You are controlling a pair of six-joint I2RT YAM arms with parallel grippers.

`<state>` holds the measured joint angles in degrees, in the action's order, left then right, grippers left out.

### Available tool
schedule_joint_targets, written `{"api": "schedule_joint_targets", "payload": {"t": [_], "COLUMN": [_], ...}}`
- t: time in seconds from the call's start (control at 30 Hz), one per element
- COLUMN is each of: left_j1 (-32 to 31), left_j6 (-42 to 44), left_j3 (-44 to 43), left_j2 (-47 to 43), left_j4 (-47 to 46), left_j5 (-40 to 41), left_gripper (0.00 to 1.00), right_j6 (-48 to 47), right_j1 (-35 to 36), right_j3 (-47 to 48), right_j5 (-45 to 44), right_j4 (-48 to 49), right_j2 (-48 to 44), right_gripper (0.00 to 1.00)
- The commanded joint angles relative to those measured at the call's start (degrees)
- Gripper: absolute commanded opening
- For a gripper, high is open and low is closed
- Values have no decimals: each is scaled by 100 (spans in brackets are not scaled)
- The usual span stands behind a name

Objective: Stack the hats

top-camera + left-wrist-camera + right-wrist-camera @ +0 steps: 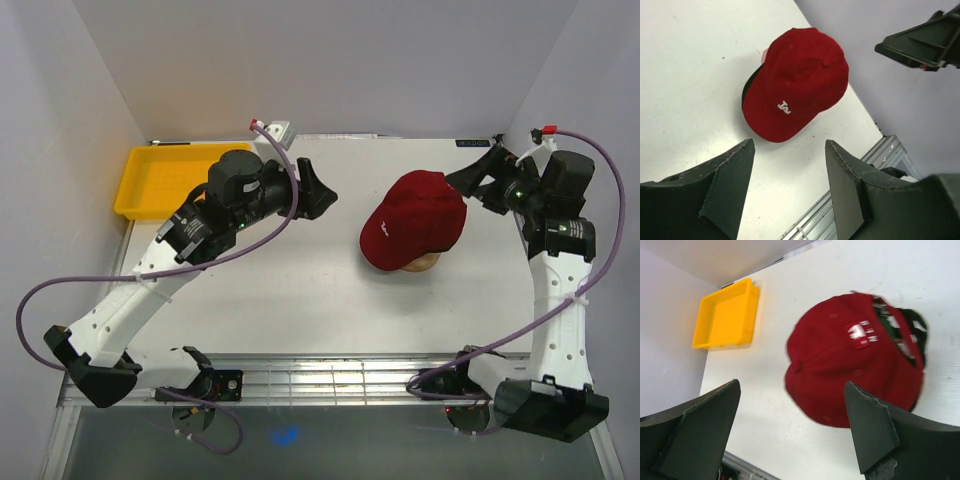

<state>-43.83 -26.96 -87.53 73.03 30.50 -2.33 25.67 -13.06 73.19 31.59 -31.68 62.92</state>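
A red cap (413,220) with small white lettering sits on top of the pile at the table's right middle, brim toward the near left. In the right wrist view, a dark green cap (896,335) and a black cap (918,322) show at the back rim of the red cap (850,360). In the left wrist view a black edge (747,90) and a small pinkish bit peek from under the red cap (795,82). My left gripper (322,192) (789,145) hangs open to the pile's left, holding nothing. My right gripper (462,185) (791,384) stands open just right of the pile, also holding nothing.
A wooden stand (428,264) pokes out beneath the caps at the near side. A shallow yellow tray (165,180) (727,315) lies at the far left corner. White walls close in the table on three sides. A slotted metal rail (330,378) runs along the near edge.
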Motion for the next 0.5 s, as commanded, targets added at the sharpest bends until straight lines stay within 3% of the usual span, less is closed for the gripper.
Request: {"api": "schedule_joint_targets", "payload": {"t": [0.0,0.17,0.47], "left_j1": [59,86,86], "left_j6": [156,68,-46], "left_j3": [384,500,368], "left_j2": [-412,-843,-949], "left_j4": [685,992,1291], "left_j5": [391,531,646], "left_gripper": [69,70,70], "right_j6": [-88,-404,-554], "right_j1": [723,1007,1297], "right_j3": [-41,-77,-156], "right_j5": [-74,-435,-619], "right_j4": [92,-259,-444], "right_j2": [-560,-1201,-1238], "right_gripper": [89,89,89]}}
